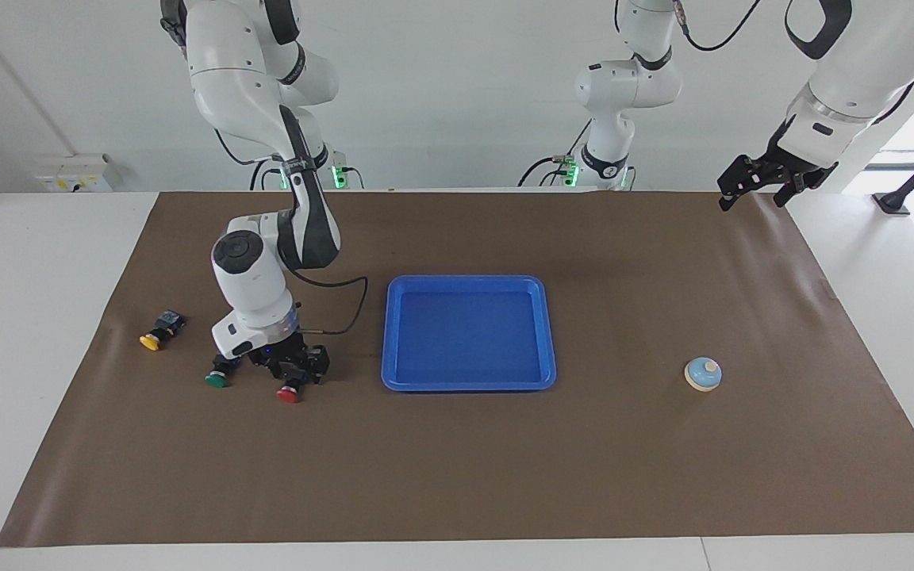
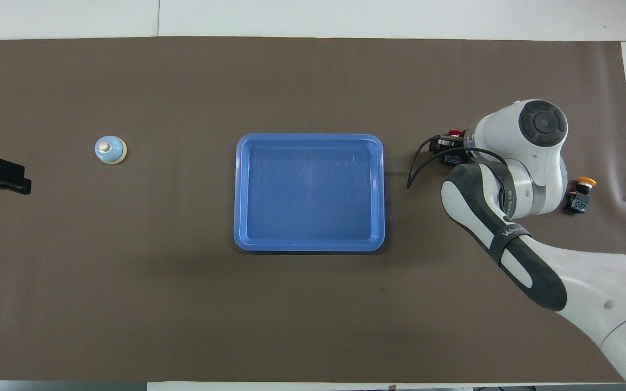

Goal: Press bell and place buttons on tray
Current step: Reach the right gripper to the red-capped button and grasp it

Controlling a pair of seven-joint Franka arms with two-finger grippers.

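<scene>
One bench (image 1: pixel 52 262) is being covered by one brown sheet (image 1: pixel 505 460), on which five task things are being carried: one tray, three buttons and one bell. The tray (image 1: pixel 469 385), a flat bright-blue rectangle with rounded corners and a low rim, is lying at the middle of the sheet with nothing in it. Two arms are being shown; a word beginning "WAN" is being read on the right arm's dark strap in the overhead view, the rest being too small to tell. The right hand (image 1: pixel 295 374) is being held low at the red button (image 1: pixel 288 393), toward the right arm's end of the bench; whether its fingers are closed on that button cannot be told. The green button (image 1: pixel 216 380) is lying just beside it, and the yellow button (image 1: pixel 151 341) is lying on its side nearer the sheet's edge, well apart from the tray; each has a black blocky body and a round cap. The left hand (image 1: pixel 752 193) is waiting, raised over the sheet's edge at the left arm's end, its fingers being held apart on nothing. The bell (image 1: pixel 703 373), a light-blue dome with cream rim and knob, is standing alone between the tray and the left arm's end.
</scene>
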